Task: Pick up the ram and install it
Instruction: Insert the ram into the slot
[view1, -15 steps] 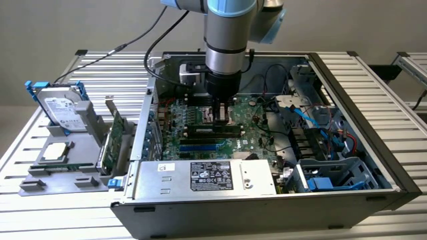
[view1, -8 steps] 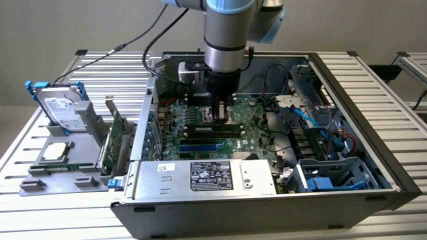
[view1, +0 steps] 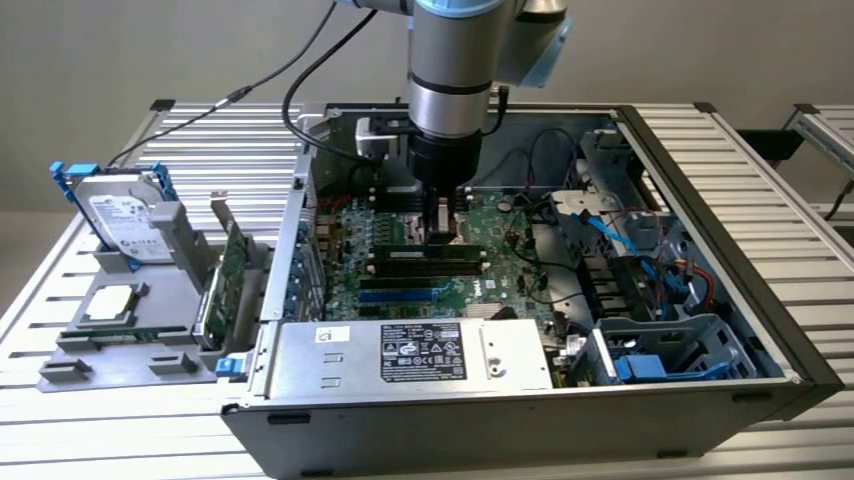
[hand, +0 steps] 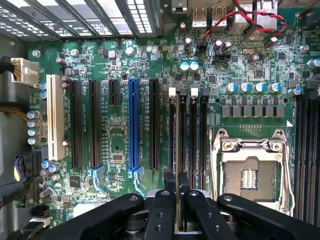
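My gripper (view1: 441, 228) reaches down into the open computer case (view1: 694, 150), low over the green motherboard (view1: 400, 290). In the wrist view its two black fingers (hand: 169, 200) stand close together, shut on the thin edge of the ram (hand: 176, 192). The ram is seen edge-on and lies in line with the leftmost of three black memory slots (hand: 173, 125) with white end clips, next to the CPU socket (hand: 248, 172). In the exterior view the stick shows below the fingers, reaching out to both sides of them. I cannot tell whether its lower edge touches the slot.
Outside the case, on the exterior view's left, a grey fixture (view1: 120, 350) holds a silver hard drive (view1: 123, 215) with blue rails and a tall green expansion card (view1: 230, 275). The power supply (view1: 414, 352) fills the near side. Blue cables (view1: 627, 260) and drive cages crowd the exterior view's right.
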